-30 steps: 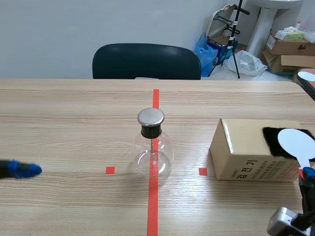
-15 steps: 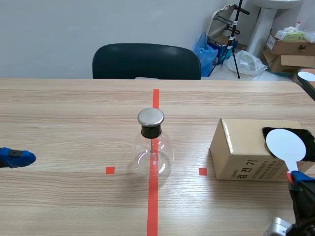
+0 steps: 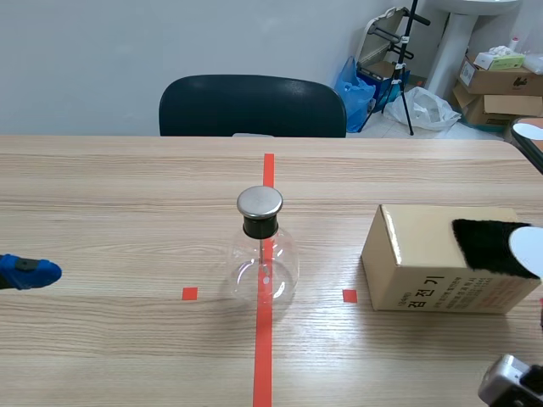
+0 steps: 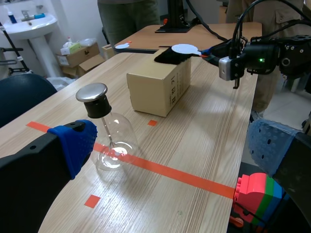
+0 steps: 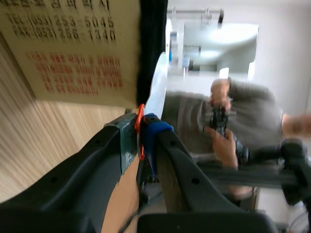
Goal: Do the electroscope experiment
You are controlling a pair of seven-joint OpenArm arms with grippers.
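Mid-table on red tape line: clear glass flask electroscope with metal cap, upright. Right gripper clamped on orange-handled white round paddle, disc by black fur patch on brown cardboard box. Left gripper wide, holding nothing.

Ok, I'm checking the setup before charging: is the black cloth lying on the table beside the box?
No, the black cloth lies on top of the cardboard box, at one end.
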